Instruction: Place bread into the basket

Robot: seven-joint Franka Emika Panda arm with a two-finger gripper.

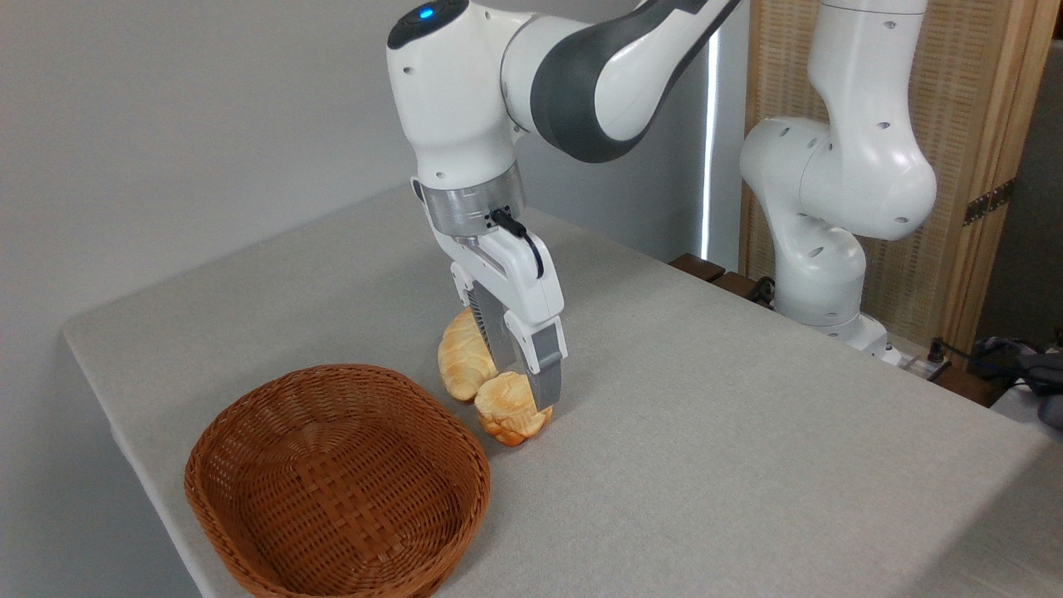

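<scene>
Claw (525, 384) lowered over bread (508, 418), fingers straddling bun, grip not confirmed. Basket (249, 465) sits near worktop (747, 448) front-left edge; bread on worktop just beside basket's right rim. Pale oval roll (458, 357) lies touching bread, further back.

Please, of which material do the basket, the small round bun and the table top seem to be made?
The basket looks like woven wicker or rattan, reddish-brown with a slight sheen; the interlaced strips show clearly. The small round bun looks like baked bread, though its smooth, glossy creased surface could also mean a foam or plastic replica. The table top seems covered in matte grey-beige cloth or textured laminate; a fine grain shows, but I cannot tell which.
</scene>
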